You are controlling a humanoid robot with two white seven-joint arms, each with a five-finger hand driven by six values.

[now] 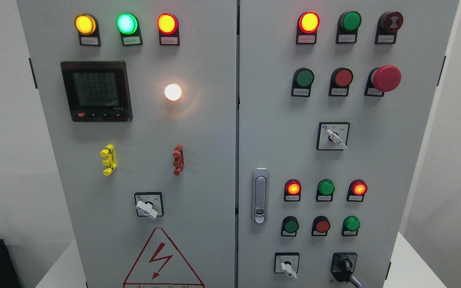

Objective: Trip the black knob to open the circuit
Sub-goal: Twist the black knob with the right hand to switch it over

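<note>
The black knob (pixel 344 265) sat at five o'clock on the grey control cabinet (pixel 214 132), its handle apparently pointing toward five o'clock. Neither robot hand showed, so finger state couldn't be told.

The digital meter (pixel 96 91) near the upper left corner of the cabinet's left door (pixel 206 160) shows three rows of digits reading roughly 222.8, with a longer, unclear row beneath. At that door's bottom edge a red-bordered warning triangle (pixel 159 260) carries a lightning-bolt sign, with red characters below it cut off. The small label plates under the lamps and buttons are too small to read.
</note>
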